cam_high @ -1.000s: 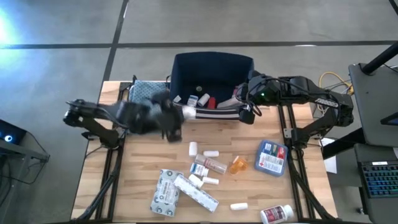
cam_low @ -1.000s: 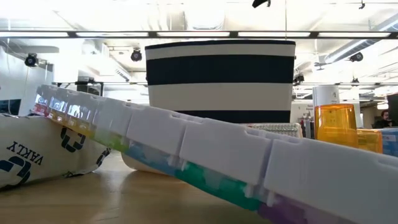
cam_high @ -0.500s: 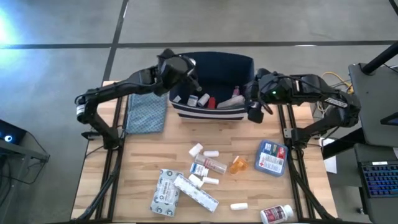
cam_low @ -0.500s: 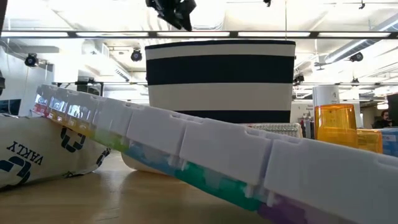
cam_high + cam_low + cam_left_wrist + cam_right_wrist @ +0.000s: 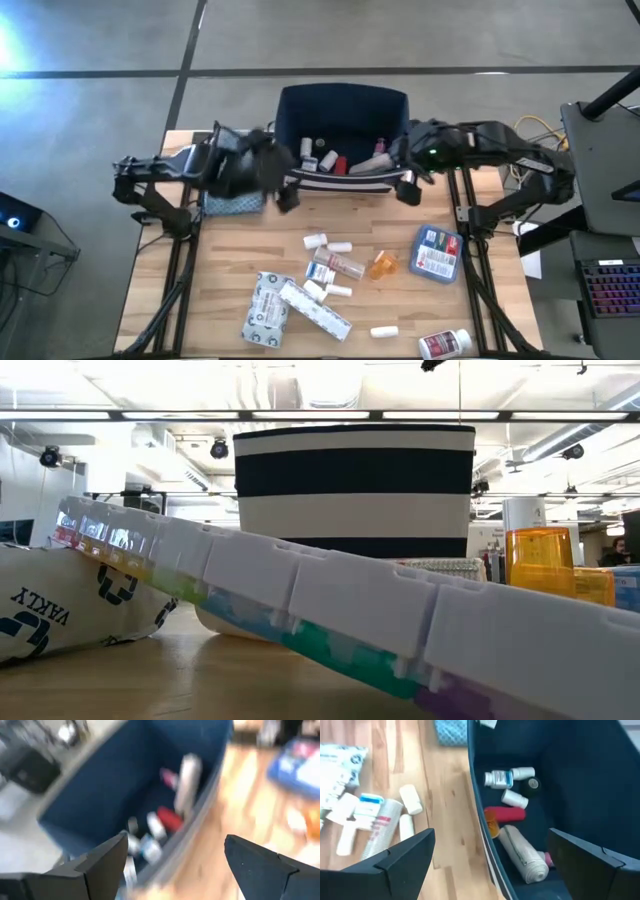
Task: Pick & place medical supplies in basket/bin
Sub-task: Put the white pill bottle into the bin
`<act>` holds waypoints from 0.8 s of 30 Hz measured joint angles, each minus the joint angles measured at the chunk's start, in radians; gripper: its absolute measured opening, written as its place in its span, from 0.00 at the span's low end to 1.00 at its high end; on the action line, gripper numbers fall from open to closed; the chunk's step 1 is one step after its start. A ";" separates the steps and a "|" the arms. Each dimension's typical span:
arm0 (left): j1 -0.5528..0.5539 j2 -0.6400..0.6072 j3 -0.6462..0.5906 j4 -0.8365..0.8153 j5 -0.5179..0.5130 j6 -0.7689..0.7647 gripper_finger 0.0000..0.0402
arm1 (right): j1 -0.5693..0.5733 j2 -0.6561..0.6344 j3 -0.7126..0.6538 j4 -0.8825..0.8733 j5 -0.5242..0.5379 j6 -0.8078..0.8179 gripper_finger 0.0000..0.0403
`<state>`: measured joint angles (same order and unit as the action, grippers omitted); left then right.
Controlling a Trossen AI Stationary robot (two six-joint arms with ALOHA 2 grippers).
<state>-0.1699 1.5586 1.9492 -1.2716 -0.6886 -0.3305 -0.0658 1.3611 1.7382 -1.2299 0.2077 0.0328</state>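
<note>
- Medical supplies lie partly inside the large navy-blue fabric bin point(image 5: 343, 105) with white stripes around its outside, which stands at the far middle edge of the wooden slat table point(image 5: 230, 275); in the right wrist view the bin holds a white pill bottle with a blue label point(image 5: 501, 778), a small white bottle point(image 5: 514, 798), a red tube point(image 5: 505, 814) and a beige rolled bandage point(image 5: 520, 852).
- More supplies are spread on the table nearer the front: an orange vial point(image 5: 382, 264), a flat blue-and-red packet point(image 5: 435, 253), a white-and-grey carton point(image 5: 264, 309), a long white pill organiser point(image 5: 314, 309) and a white bottle with a red label point(image 5: 445, 345).
- Left gripper point(image 5: 285, 190) hovers blurred just in front of the bin's left front corner, over the folded teal patterned cloth point(image 5: 232, 200); its own wrist view shows its fingers point(image 5: 100, 865) spread wide with nothing between them.
- Right gripper point(image 5: 406, 186) sits beside the bin's right front corner, its fingers point(image 5: 402, 857) wide apart and empty.
- Seen from table height, the striped bin stands behind the pill organiser, the orange vial to its right.
</note>
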 joint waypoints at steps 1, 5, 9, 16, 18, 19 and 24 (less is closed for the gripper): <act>-0.027 -0.002 -0.021 -0.055 -0.001 -0.038 0.77 | 0.000 0.013 0.000 0.002 0.000 -0.010 0.91; -0.096 -0.003 -0.167 -0.118 0.040 -0.074 0.77 | 0.000 0.068 0.000 0.011 -0.003 -0.041 0.91; -0.099 -0.003 -0.372 0.082 0.171 -0.061 0.77 | 0.001 0.113 0.000 0.009 -0.007 -0.050 0.91; -0.095 -0.001 -0.732 0.685 0.327 0.106 0.77 | 0.003 0.120 0.001 0.004 -0.008 -0.053 0.91; -0.093 -0.001 -0.814 0.806 0.355 0.110 0.77 | 0.003 0.105 0.001 0.002 -0.007 -0.040 0.91; -0.093 -0.001 -0.850 0.853 0.359 0.109 0.77 | 0.003 0.097 0.001 0.002 -0.007 -0.035 0.91; -0.061 0.010 -0.992 1.061 0.357 0.084 0.77 | 0.003 0.069 0.002 0.002 -0.002 -0.005 0.91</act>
<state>-0.2309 1.5681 0.9570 -0.2107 -0.3319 -0.2465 -0.0631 1.4302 1.7405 -1.2281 0.2055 0.0280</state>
